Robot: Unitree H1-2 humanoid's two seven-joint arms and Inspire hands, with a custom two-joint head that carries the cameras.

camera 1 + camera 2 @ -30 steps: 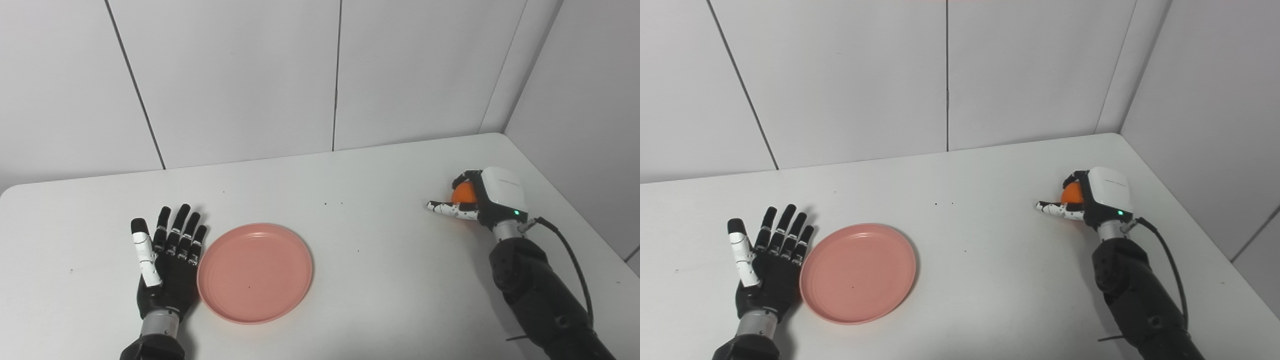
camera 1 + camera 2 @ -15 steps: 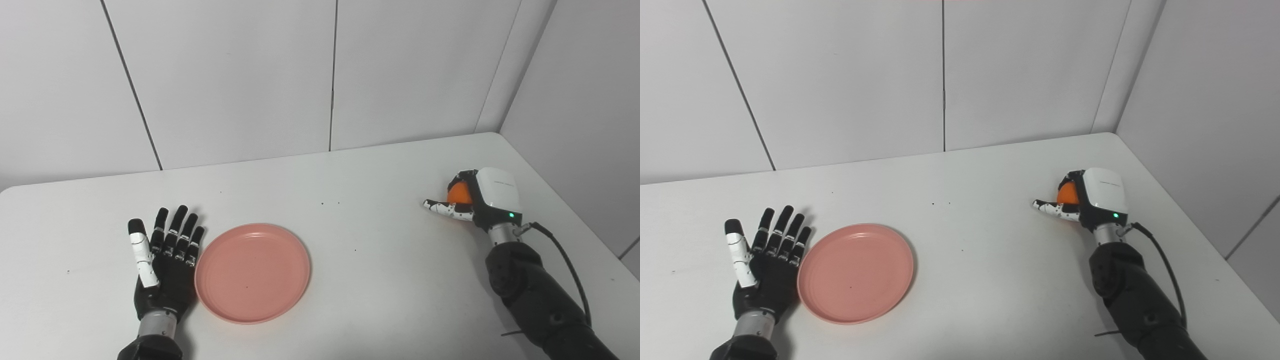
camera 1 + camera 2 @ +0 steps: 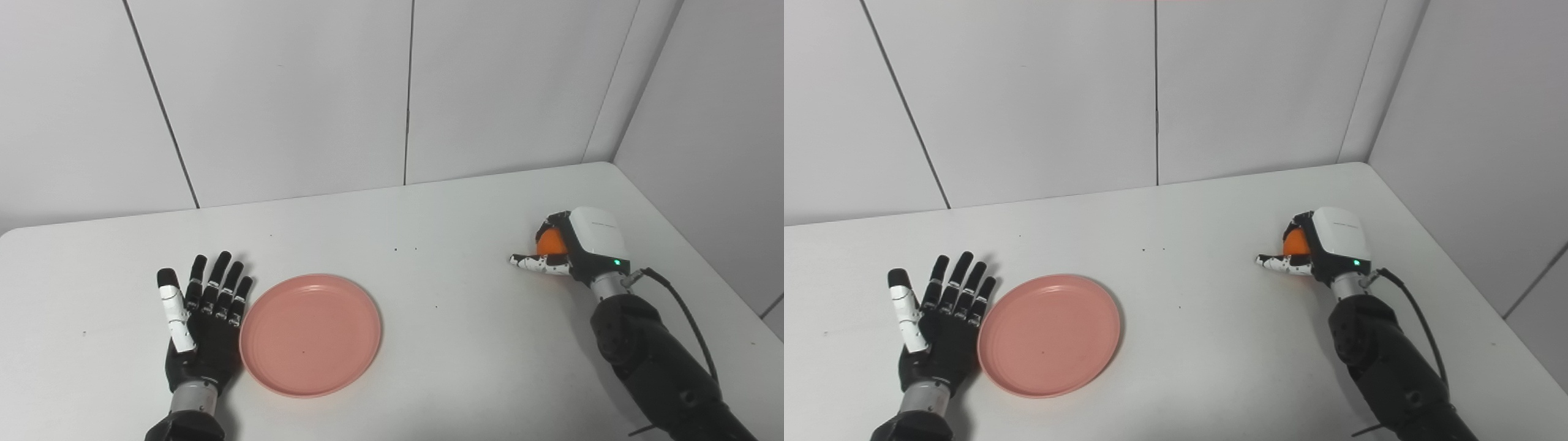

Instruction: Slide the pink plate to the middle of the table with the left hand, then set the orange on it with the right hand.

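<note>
Left eye view: left hand [image 3: 205,324] lies flat on table [image 3: 465,343], fingers spread, holding nothing, its edge just beside plate [image 3: 310,334]. Plate sits left of table centre. Right hand [image 3: 579,245] is closed round orange [image 3: 551,244] near right edge, thumb sticking out to the left.

Right eye view: same layout. Orange [image 3: 1296,244] shows w/ only a small part visible betw. fingers; plate [image 3: 1049,335] well apart from it. Cannot tell whether orange is off the table.
</note>
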